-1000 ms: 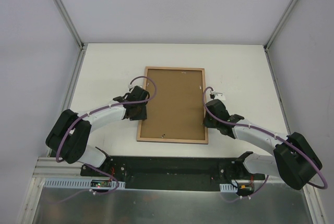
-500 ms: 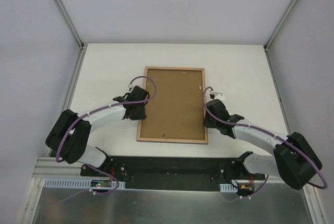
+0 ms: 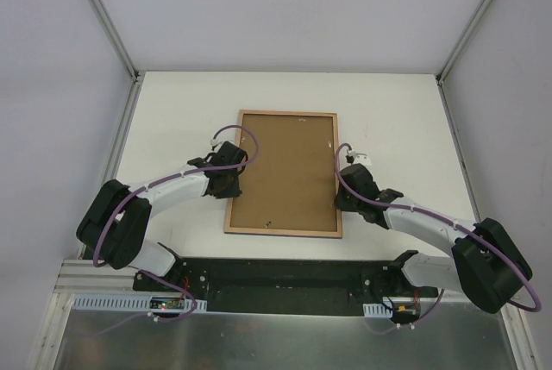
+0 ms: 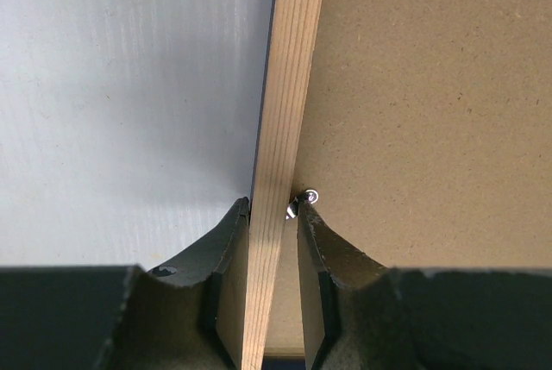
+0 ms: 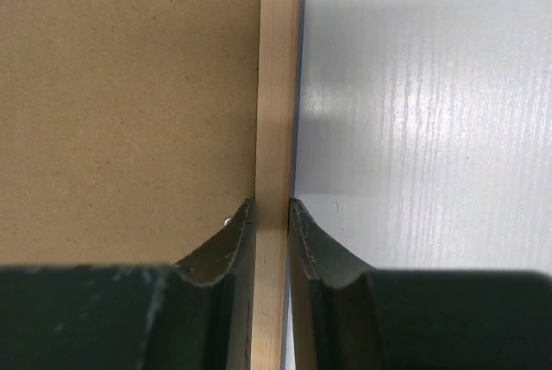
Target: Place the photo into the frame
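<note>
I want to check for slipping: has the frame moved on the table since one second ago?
Yes, slightly: the near end of the frame has shifted a little left, toward the left edge of the table; its far end looks unmoved.

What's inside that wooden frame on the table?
A plain brown backing board fills the frame, which lies back side up. Whatever is under the board is covered, so it can't be seen.

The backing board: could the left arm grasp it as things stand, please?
Probably not yet: the left tool is closed on the frame at its side rail, and the backing board lies inside that frame, with a small metal tab at its edge.
</note>
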Tool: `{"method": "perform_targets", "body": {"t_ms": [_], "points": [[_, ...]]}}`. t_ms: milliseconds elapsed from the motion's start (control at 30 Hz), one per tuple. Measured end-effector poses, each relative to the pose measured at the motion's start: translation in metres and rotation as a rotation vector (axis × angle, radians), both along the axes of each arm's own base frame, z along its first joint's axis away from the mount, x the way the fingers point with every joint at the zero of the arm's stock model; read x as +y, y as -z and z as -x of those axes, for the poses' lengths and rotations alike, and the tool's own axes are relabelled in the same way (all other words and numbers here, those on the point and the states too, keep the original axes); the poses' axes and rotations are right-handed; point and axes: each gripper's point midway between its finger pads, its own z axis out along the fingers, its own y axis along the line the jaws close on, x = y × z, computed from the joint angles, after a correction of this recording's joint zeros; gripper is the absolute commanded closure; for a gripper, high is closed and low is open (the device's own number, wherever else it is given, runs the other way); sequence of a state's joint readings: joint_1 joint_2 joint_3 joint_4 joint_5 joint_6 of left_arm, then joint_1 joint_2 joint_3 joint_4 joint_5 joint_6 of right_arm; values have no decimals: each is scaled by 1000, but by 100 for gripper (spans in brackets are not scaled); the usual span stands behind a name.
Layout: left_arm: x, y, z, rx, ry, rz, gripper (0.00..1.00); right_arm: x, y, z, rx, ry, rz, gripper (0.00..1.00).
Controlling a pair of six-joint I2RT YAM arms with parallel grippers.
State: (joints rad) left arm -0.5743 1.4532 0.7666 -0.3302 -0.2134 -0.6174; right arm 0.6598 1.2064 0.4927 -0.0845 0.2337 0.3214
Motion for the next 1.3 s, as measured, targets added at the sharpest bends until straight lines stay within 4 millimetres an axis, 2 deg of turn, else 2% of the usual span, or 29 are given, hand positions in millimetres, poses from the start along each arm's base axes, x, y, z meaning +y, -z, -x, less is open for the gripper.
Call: {"method": "perform_targets", "body": {"t_ms": [133, 233, 467, 567, 667, 733, 800, 933, 1033, 1300], "points": [[0, 0, 1, 4, 2, 0, 68, 1, 0, 0, 2, -2, -3, 99], [1, -5, 3, 1, 9, 4, 58, 1, 0, 1, 4, -5, -5, 99], [-3, -40, -3, -69, 13, 64, 44, 1, 0, 1, 4, -6, -6, 99], [-9, -59, -21, -105, 18, 74, 43, 1, 0, 1, 5, -6, -6, 99], [-13, -74, -55, -134, 20, 65, 43, 1, 0, 1, 5, -7, -6, 99], [-10, -78, -86, -144, 6, 58, 43, 1, 0, 1, 4, -7, -7, 99], [-4, -77, -113, -143, -14, 59, 42, 2, 0, 1, 4, -7, -7, 99], [9, -62, -152, -114, -19, 35, 43, 1, 0, 1, 4, -8, -7, 99], [4, -52, -162, -93, 22, 27, 43, 2, 0, 1, 4, -8, -9, 99], [-4, -28, -175, -47, 76, 17, 43, 2, 0, 1, -3, -11, -15, 99]]}}
